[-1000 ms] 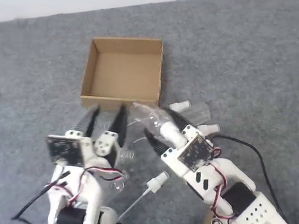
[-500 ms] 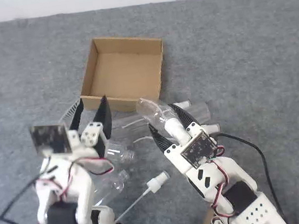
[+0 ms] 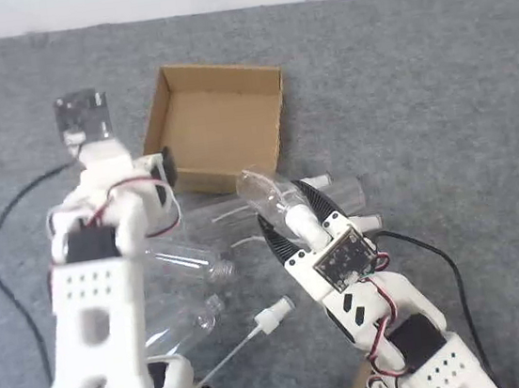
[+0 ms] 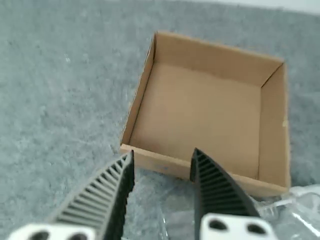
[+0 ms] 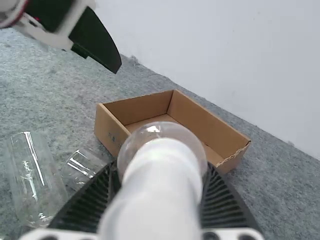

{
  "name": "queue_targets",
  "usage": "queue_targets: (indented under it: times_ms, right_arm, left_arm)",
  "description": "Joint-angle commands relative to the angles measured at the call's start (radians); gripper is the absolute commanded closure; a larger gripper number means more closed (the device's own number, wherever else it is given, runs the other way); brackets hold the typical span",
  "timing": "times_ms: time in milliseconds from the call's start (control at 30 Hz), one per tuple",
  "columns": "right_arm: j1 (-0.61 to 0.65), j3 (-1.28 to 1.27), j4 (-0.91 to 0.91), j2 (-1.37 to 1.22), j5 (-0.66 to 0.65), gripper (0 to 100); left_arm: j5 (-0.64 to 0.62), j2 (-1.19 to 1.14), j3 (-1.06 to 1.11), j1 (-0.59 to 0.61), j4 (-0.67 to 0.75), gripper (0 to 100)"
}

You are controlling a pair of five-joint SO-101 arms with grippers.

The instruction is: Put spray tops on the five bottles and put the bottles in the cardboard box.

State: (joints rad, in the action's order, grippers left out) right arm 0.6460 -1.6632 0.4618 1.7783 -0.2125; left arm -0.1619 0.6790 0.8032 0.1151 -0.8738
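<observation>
Right claw: pinched on the capped bottle at its white spray top. The bottle's body points at the cardboard box, near its front wall.

Left claw: spread and empty, above that same wall.

Uncapped bottles: lying on the grey bench between my arms, with a loose spray top and its tube beside them.

Handling, as I judge it: thin clear plastic, light, slick and easily dented. Grip the stiff neck or collar, not the belly.

Unclear: whether the top is fully seated. My right arm covers the bottles behind it, so I cannot count five.
</observation>
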Motion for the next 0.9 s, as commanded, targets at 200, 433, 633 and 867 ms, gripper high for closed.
queue_targets:
  times_ms: [200,433,633,867]
  right_arm:
    - [-0.013,-0.012,0.001,0.038,-0.02,98.6]
    - [-0.013,-0.012,0.001,0.038,-0.02,98.6]
    - [-0.031,0.012,0.024,0.039,-0.017,98.6]
    - [-0.162,0.106,0.102,0.039,0.029,98.6]
  left_arm:
    - [-0.011,-0.413,-0.3,0.091,-0.008,83]
    - [-0.008,-0.605,-0.464,0.086,-0.11,83]
    - [-0.005,-0.793,-0.608,0.084,-0.173,83]
    - [0.072,-0.974,-0.796,0.049,-0.318,93]
